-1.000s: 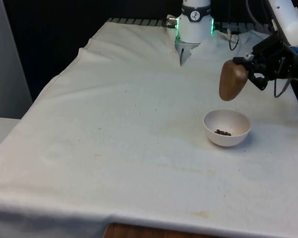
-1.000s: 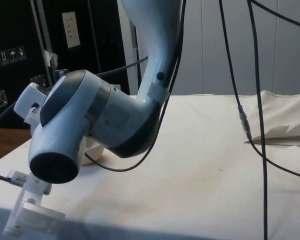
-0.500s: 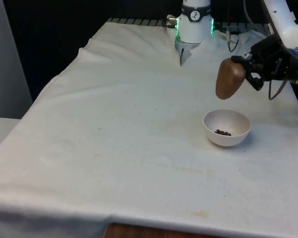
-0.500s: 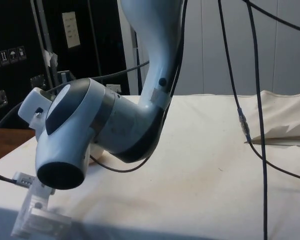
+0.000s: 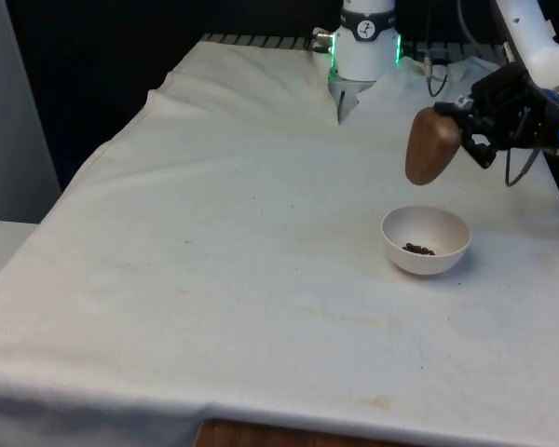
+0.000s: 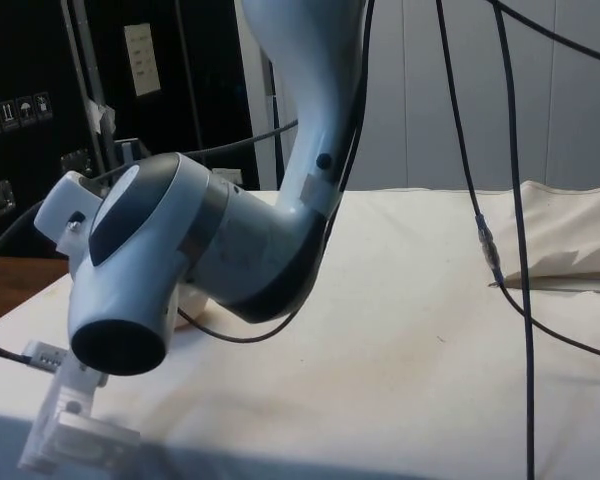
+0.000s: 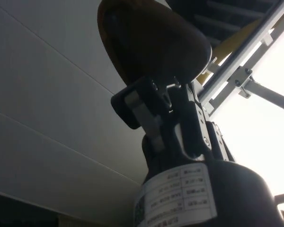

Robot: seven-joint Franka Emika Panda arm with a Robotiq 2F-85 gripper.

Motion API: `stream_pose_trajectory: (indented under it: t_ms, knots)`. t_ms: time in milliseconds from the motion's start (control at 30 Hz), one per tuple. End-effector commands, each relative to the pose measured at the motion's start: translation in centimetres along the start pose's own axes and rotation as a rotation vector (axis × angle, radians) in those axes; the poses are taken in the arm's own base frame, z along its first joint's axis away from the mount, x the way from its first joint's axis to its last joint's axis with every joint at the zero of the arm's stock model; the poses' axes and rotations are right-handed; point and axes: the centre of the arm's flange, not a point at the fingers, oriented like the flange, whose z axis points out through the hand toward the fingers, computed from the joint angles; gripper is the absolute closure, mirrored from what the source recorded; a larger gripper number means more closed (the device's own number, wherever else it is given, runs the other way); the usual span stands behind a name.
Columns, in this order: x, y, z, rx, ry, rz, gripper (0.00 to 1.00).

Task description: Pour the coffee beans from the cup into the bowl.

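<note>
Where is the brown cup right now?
In the front view, the cup hangs tipped in the gripper at the right side, above the white bowl holding coffee beans.

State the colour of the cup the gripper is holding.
Brown. The cup, held in the gripper above the white bowl, shows best in the front view.

Even overhead light is brightening the white cloth (image 5: 214, 233). The bowl (image 5: 426, 239) is casting a faint shadow towards 4 o'clock. Glare is backlighting the wrist view.

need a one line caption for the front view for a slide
Gripper holds a brown cup tipped over a white bowl with coffee beans inside.
</note>
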Motion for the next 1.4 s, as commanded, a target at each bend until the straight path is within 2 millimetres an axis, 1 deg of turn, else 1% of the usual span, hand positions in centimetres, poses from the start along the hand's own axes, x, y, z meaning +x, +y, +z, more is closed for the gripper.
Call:
stream_pose_trajectory:
  t_ms: [0,67,300,333,633,667,700,867,967,1000,1033,1200,1300,1333,1367]
  knots:
    - [-0.1,0.2,0.0,0.009,-0.001,0.002,1.0]
    - [0.0,0.2,0.0,0.001,-0.002,0.003,1.0]
    - [0.2,1.4,0.1,0.039,-0.009,0.029,1.0]
    - [0.2,1.2,0.1,0.023,-0.011,0.026,1.0]
    - [0.3,2.9,0.3,0.066,-0.021,0.053,1.0]
    - [0.4,2.6,0.2,0.048,-0.024,0.051,1.0]
    - [0.4,3.1,0.3,0.069,-0.023,0.057,1.0]
    - [0.5,4.2,0.5,0.082,-0.031,0.072,1.0]
    - [0.5,4.6,0.5,0.088,-0.036,0.079,1.0]
    - [0.6,4.4,0.6,0.07,-0.039,0.077,1.0]
    - [0.5,4.8,0.5,0.09,-0.037,0.08,1.0]
    - [0.6,5.6,0.8,0.105,-0.048,0.096,1.0]
    - [0.6,5.9,0.8,0.112,-0.052,0.102,1.0]
    - [0.6,5.8,0.8,0.094,-0.058,0.101,1.0]
    - [0.6,6.1,0.9,0.114,-0.055,0.106,1.0]
